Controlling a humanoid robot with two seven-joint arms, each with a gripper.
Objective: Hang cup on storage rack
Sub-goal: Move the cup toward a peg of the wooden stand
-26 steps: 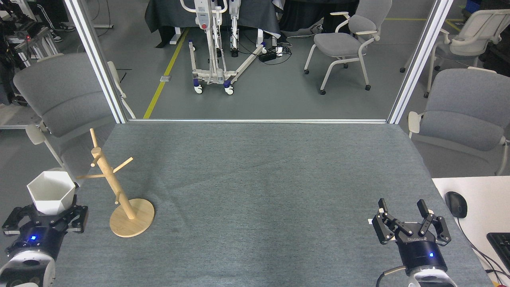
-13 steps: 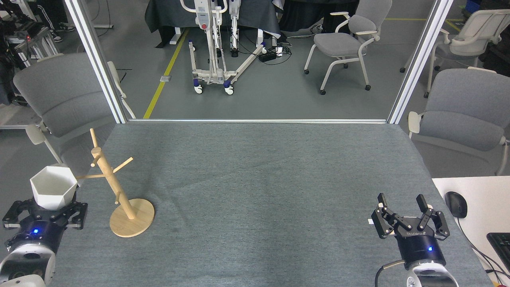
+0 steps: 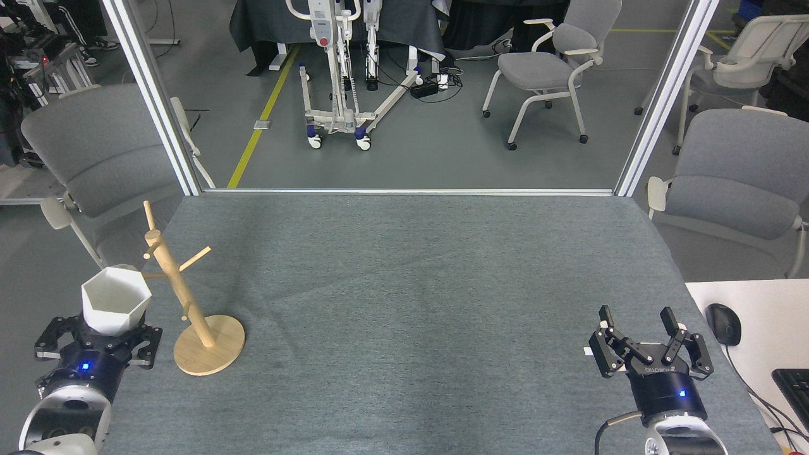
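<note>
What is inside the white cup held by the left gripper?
The cup shows only bare white inner walls through its open hexagonal rim; nothing shows inside. Its bottom is hidden by the near wall. The left gripper covers its base.

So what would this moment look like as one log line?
left claw: holds cup upright, beside rack | cup: not hung | right claw: open, empty

There was one white cup and one wooden rack, with perhaps five pegs, though some overlapped. Two claws showed, left and right. One mouse lay on the side surface, and four chairs stood around.
</note>
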